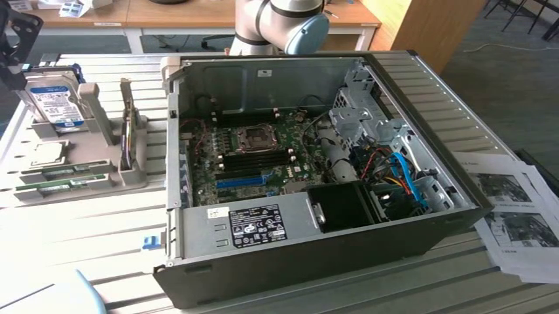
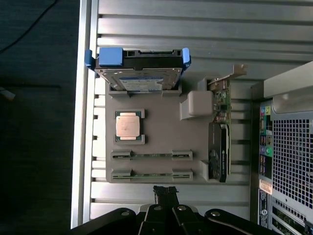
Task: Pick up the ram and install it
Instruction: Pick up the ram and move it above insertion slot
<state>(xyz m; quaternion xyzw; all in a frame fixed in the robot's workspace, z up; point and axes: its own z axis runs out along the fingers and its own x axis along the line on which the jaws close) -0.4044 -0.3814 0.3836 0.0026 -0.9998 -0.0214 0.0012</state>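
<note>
just beyond the closed, empty gripper [image 2: 165,192], the ram [image 2: 151,174] sits edge-up in the grey tray [image 2: 161,122] (nearer of two alike), its long axis lying crosswise to the gripper.

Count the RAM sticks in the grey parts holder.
2. The inner RAM stick lies in the slot beside the CPU; the outer RAM stick in the edge slot. None seems hidden.

No text legible (case label [image 1: 255,224] seemingly too small).
</note>
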